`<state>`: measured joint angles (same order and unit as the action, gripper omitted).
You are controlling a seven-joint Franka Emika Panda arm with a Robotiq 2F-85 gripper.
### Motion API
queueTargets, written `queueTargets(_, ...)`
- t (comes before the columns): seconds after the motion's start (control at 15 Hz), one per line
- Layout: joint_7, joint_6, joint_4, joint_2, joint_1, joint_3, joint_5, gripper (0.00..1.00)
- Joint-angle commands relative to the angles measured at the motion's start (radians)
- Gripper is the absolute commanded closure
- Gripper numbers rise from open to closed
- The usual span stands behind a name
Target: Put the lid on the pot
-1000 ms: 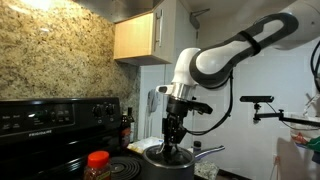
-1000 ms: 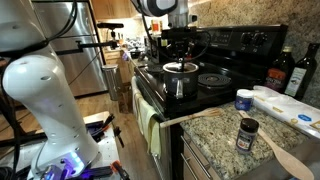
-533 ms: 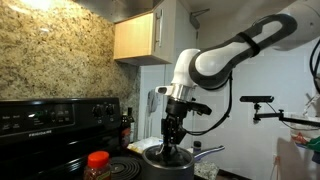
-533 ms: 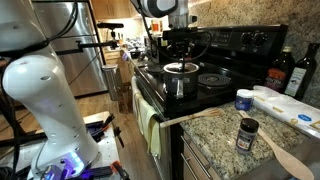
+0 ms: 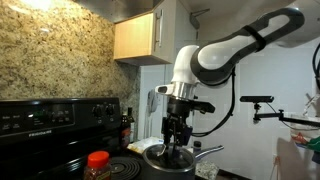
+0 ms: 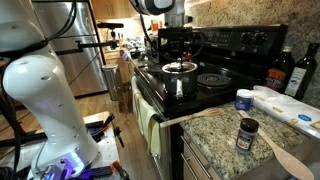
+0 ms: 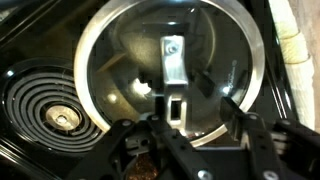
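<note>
The dark pot (image 6: 180,88) stands on the black stove's front burner, and its long silvery handle (image 5: 207,152) points away from the stove. The round lid (image 7: 170,70), with a silvery rim and a small knob (image 7: 172,58), lies on the pot and covers its mouth. It also shows as a pale disc in an exterior view (image 6: 181,67). My gripper (image 7: 197,118) hangs just above the lid, open, with one finger on each side of the knob. In both exterior views it (image 5: 176,138) sits straight over the pot (image 5: 168,160).
A coil burner (image 7: 58,112) lies beside the pot. A jar with a red-orange cap (image 5: 97,163) stands on the stove. Dark bottles (image 6: 283,72), a small dark jar (image 6: 247,134) and a wooden spoon (image 6: 290,160) are on the granite counter. A white cloth (image 7: 296,50) lies at the stove's edge.
My gripper's fingers have spread apart and it has moved slightly sideways above the lid. The lid stays on the pot.
</note>
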<state>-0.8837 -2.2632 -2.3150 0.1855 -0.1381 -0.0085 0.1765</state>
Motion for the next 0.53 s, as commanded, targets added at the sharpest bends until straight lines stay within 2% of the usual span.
queueTargets(0.0, 0.136, 0.127, 0.017, 0.099, -0.002, 0.055, -0.076, 0.08)
queueTargets(0.13, 0.215, 0.195, 0.045, 0.148, -0.008, 0.086, -0.121, 0.01)
queueTargets(0.27, 0.275, 0.245, 0.083, 0.181, -0.019, 0.105, -0.149, 0.0)
queueTargets(0.47, 0.293, 0.347, 0.12, 0.223, -0.047, 0.11, -0.144, 0.0)
